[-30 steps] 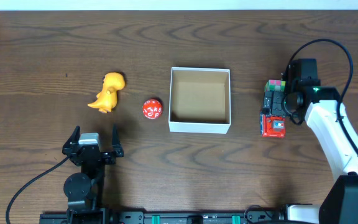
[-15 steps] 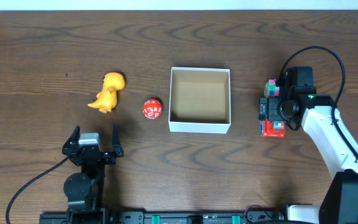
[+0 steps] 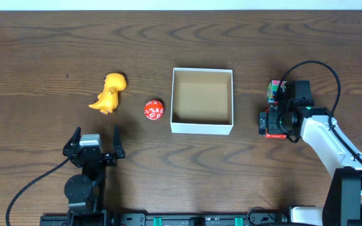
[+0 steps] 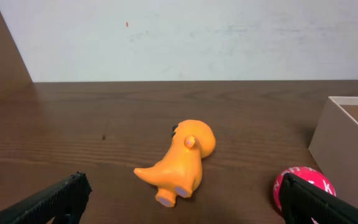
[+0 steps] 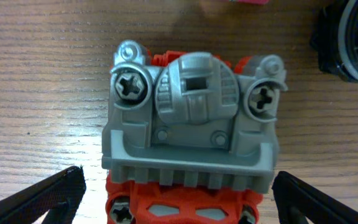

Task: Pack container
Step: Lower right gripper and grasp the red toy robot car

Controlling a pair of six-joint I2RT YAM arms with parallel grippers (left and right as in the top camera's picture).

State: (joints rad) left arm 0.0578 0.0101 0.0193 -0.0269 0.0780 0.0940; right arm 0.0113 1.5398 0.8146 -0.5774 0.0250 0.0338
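Observation:
The container (image 3: 202, 128), a white-walled box with a brown inside, stands open at the table's middle; its corner shows in the left wrist view (image 4: 347, 140). A yellow-orange dinosaur toy (image 3: 109, 92) (image 4: 182, 162) and a red ball with white marks (image 3: 154, 110) (image 4: 303, 186) lie left of it. A red and grey robot toy (image 3: 273, 132) (image 5: 194, 140) lies right of it, under my right gripper (image 3: 275, 120) (image 5: 179, 199), whose open fingers straddle it without touching. A multicoloured cube (image 3: 274, 90) sits just behind. My left gripper (image 3: 95, 143) (image 4: 185, 199) is open and empty, in front of the dinosaur.
The table is dark brown wood. The right arm and its black cable (image 3: 322, 66) curve over the right side. A pale wall (image 4: 185, 37) stands behind the table's far edge.
My right gripper has moved toward the table's front, off the multicoloured cube and down over the red and grey robot toy. The left arm has not moved.

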